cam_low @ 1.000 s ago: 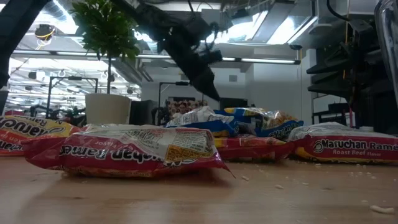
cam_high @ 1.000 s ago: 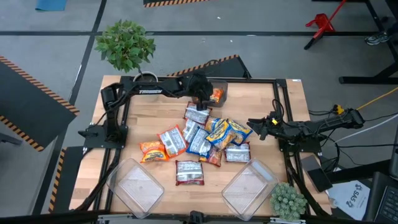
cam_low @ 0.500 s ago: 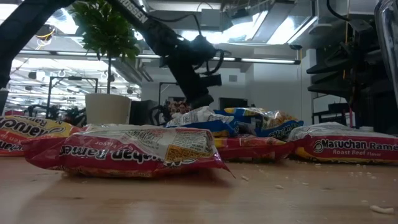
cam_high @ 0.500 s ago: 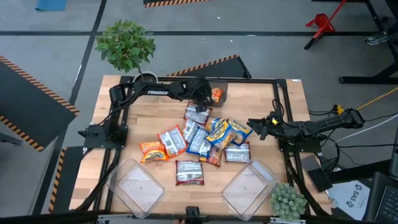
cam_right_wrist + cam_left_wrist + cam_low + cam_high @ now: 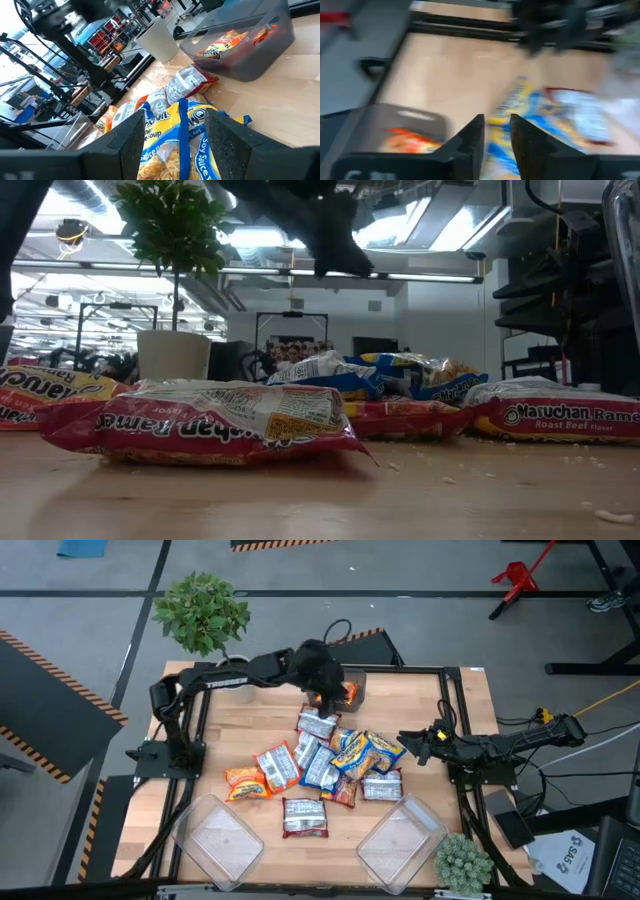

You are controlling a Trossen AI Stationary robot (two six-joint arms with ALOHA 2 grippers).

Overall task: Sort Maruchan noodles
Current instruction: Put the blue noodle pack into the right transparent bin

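From above, we see the Maruchan noodles (image 5: 325,765) lying in a loose heap at the middle of the wooden worktop (image 5: 240,725). Our left hand (image 5: 328,690) hovers at the far edge of the heap, just beside a grey bin (image 5: 356,680) that holds orange packets. Our right hand (image 5: 412,743) rests at the heap's right edge, its fingers part open on nothing. Two clear bins, the left clear bin (image 5: 217,836) and the right clear bin (image 5: 400,840), sit at the near edge.

At worktop height, a dark-red-and-silver packet (image 5: 205,423) lies closest to us, with blue-and-yellow packets (image 5: 400,373) stacked behind it. The left hand (image 5: 330,245) hangs well above them.

Through the left wrist camera, blurred, our two fingers (image 5: 470,142) stand a narrow gap apart with nothing between them; a blue-and-yellow packet (image 5: 510,112) lies beyond.

Through the right wrist camera, our fingers (image 5: 132,137) frame a blue-and-yellow packet (image 5: 175,130), with the grey bin (image 5: 245,42) farther off.
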